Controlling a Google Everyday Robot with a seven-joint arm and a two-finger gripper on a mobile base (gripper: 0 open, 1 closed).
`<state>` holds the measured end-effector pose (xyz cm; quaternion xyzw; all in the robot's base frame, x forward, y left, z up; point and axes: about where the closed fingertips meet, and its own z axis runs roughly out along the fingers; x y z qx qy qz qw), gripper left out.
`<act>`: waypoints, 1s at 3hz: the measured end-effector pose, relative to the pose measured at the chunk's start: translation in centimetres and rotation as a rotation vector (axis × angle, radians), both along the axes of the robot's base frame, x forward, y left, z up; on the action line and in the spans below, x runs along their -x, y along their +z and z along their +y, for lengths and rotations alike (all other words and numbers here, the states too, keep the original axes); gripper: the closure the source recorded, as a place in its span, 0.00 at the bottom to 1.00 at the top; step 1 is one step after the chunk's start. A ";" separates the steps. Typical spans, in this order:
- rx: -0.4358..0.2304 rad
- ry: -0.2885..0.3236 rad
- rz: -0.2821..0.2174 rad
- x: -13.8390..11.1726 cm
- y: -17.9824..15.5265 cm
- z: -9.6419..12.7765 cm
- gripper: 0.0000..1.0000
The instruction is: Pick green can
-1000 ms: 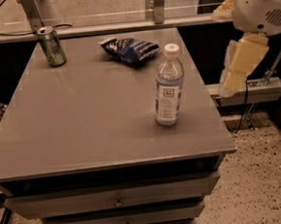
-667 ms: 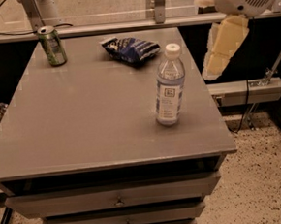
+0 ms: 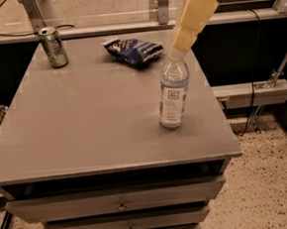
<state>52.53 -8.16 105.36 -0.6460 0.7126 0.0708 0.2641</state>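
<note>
The green can [image 3: 54, 47] stands upright at the far left corner of the grey table top [image 3: 85, 126]; it is slim, with a silver top and pale label markings. My gripper [image 3: 186, 36], pale yellow, hangs in from the upper right. It is above the table's far right side, just over the cap of the water bottle [image 3: 173, 92]. It is far to the right of the can and holds nothing that I can see.
A dark blue crinkled snack bag [image 3: 133, 50] lies at the far middle, between the can and the gripper. The clear bottle stands right of centre. Drawers [image 3: 121, 205] sit below the front edge. A rail and glass partition [image 3: 126, 26] run behind the table.
My gripper has moved left and up, from beyond the table's right edge to above the bottle's cap. The can, bag and bottle have not moved.
</note>
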 end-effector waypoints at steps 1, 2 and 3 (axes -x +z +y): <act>-0.085 -0.053 0.025 0.5 1.1 3.8 0.00; -0.161 -0.113 0.020 1.9 1.2 7.7 0.00; -0.224 -0.118 0.016 3.3 -0.3 11.8 0.00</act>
